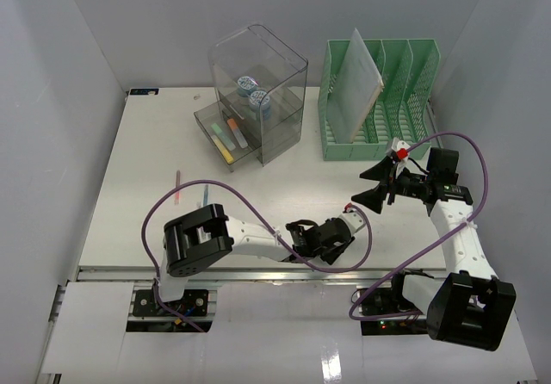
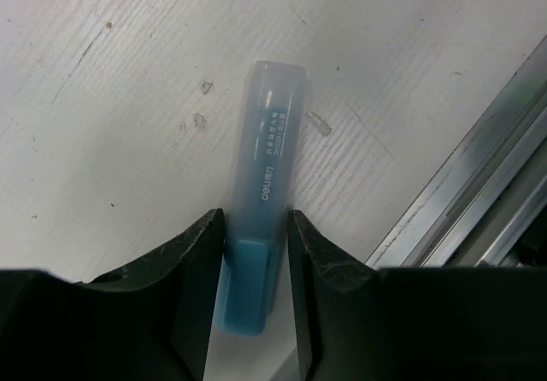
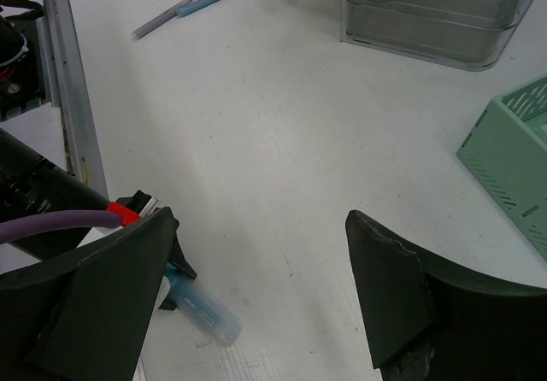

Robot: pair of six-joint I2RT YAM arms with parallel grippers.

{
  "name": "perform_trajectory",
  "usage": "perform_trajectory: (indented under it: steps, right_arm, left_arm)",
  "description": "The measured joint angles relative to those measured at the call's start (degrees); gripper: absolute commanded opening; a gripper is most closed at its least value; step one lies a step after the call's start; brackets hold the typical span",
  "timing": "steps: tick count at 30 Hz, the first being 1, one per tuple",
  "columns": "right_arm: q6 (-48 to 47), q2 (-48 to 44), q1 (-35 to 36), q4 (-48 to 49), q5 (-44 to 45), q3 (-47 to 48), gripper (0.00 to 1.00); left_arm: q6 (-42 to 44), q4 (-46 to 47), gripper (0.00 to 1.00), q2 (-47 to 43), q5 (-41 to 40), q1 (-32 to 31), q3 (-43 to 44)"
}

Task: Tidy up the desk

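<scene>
A translucent blue highlighter (image 2: 269, 159) lies flat on the white desk (image 1: 138, 186) close to its aluminium front rail (image 2: 479, 184). My left gripper (image 2: 255, 219) straddles its blue rear end, and both black fingers press against its sides. In the top view the left gripper (image 1: 344, 226) sits low at the desk's front middle and covers the highlighter. The right wrist view shows the highlighter's (image 3: 205, 313) free end poking out beside the left arm. My right gripper (image 1: 374, 186) hovers just right of it, open wide and holding nothing, fingers (image 3: 385, 287) well apart.
A clear drawer organiser (image 1: 258, 91) stands at the back centre, its lower drawer pulled out with pens (image 1: 225, 134) inside. A green file rack (image 1: 379, 100) holding white paper (image 1: 353, 83) stands at the back right. Three loose pens (image 1: 177, 186) (image 1: 205, 196) lie on the left.
</scene>
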Motion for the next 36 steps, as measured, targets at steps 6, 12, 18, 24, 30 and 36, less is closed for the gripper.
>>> perform_trajectory:
  steps: [6,12,18,24,30,36]
  right_arm:
    - [0.00,0.05,0.00,0.00,0.00,0.00,0.87]
    - [0.07,0.28,0.00,0.02,0.02,0.00,0.87]
    - [0.12,0.31,0.00,0.00,0.08,0.00,0.87]
    - [0.14,0.29,0.00,0.01,0.08,0.00,0.87]
    - [0.13,0.31,-0.04,-0.02,0.07,0.00,0.87]
    - [0.15,0.35,-0.07,-0.04,0.07,0.00,0.87]
  left_arm:
    - [-1.43,0.38,0.20,-0.24,-1.74,-0.13,-0.56]
    - [-4.99,1.50,0.11,-5.34,-4.81,-0.24,-7.49]
    - [-13.77,-1.01,0.09,-22.23,-7.93,1.96,-22.22]
    - [-23.12,-0.58,0.11,-48.84,-5.75,18.15,-33.23]
    - [-27.56,0.24,0.13,-59.66,-0.73,39.99,-31.42]
    - [-31.47,2.58,0.13,-44.24,12.91,59.38,-21.16]
